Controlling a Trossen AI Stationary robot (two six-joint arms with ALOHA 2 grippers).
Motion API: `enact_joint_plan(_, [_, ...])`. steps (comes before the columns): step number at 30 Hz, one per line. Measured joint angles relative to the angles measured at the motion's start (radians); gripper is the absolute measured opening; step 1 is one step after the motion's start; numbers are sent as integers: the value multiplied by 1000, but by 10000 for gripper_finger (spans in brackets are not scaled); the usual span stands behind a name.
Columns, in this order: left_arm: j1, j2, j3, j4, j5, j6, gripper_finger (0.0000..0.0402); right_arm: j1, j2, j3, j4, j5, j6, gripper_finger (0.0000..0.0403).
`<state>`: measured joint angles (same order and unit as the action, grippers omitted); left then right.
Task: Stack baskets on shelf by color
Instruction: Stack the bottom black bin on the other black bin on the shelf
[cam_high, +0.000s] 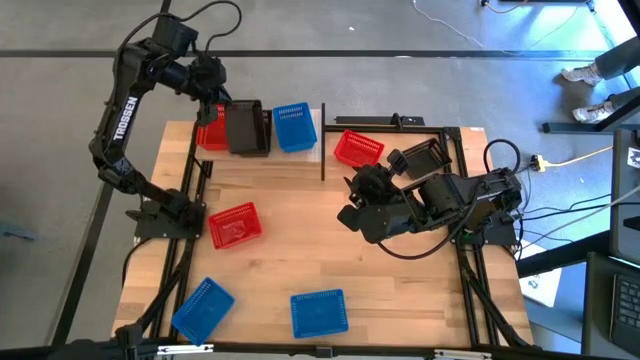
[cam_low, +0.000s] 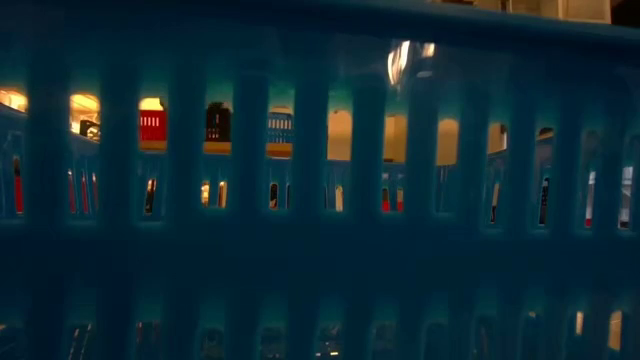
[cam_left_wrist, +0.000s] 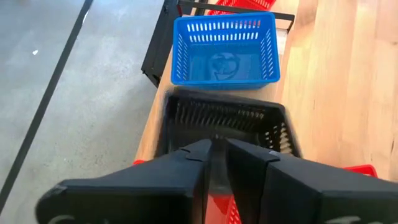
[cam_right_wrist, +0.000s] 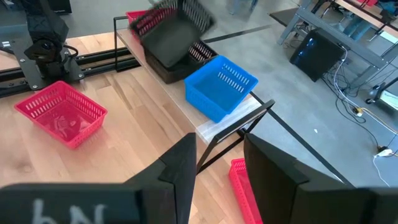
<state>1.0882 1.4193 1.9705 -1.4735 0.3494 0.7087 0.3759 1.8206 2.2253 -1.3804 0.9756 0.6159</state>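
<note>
Plastic fills the low view: the slotted wall of a blue basket (cam_low: 320, 250) stands right against the lens, upright ribs with narrow gaps between them.

In the high view two blue baskets lie along the bottom edge of the wood-plank table (cam_high: 300, 240): the lower-left blue one (cam_high: 203, 308) is turned at an angle and the lower-middle blue one (cam_high: 319, 312) sits squarer. All are open-topped rectangular tubs with perforated sides.

At mid-left lies the centre red basket (cam_high: 234, 225). At mid-right the right gripper (cam_high: 350, 215) hangs over bare wood, its flat dark fingers (cam_right_wrist: 180, 168) partly open and holding nothing. Above it, near a thin black post, sits the right red basket (cam_high: 357, 148).

Along the top, the pale smooth shelf (cam_right_wrist: 214, 127) carries a row: shelf red basket (cam_high: 208, 132), black basket (cam_high: 247, 127), shelf blue basket (cam_high: 294, 127). The right wrist view shows a second, tilted black basket (cam_right_wrist: 183, 22) above the seated one.

The left gripper (cam_high: 213, 95) hovers over that black stack with only a narrow slit between its fingers (cam_left_wrist: 186, 174). Whether they touch the basket I cannot tell.

Counted: three blue, three red and three black.
</note>
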Motion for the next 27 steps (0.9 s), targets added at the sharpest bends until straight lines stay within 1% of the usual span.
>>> enact_joint_plan(4, [0,0,0,15,-3,0,48,0,0,0,0,0,0,135])
enact_joint_plan(8, [0,0,0,40,-33,1,49,0,0,0,0,0,0,135])
enact_joint_plan(10, [-2,-1,0,49,-30,-2,49,-3,0,0,0,0,0,135])
enact_joint_plan(13, [-13,-16,-1,49,-19,-58,49,-15,0,0,6,2,-8,135])
enact_joint_plan(17, [-25,-70,0,12,-37,-130,49,-71,2,0,69,-6,-108,129])
enact_joint_plan(18, [-29,-85,0,2,-43,-155,50,-93,3,0,98,-27,-144,123])
enact_joint_plan(19, [-33,-100,0,-3,-45,-180,50,-118,3,0,132,-68,-186,115])
enact_joint_plan(22, [-41,-155,0,-9,-43,-246,50,-201,4,-1,264,-250,-341,80])
enact_joint_plan(25, [-41,-211,0,-23,-44,-331,50,-288,9,-1,443,-487,-526,27])
enact_joint_plan(27, [-41,-239,0,-67,-52,-375,50,-345,18,-1,580,-656,-633,8])
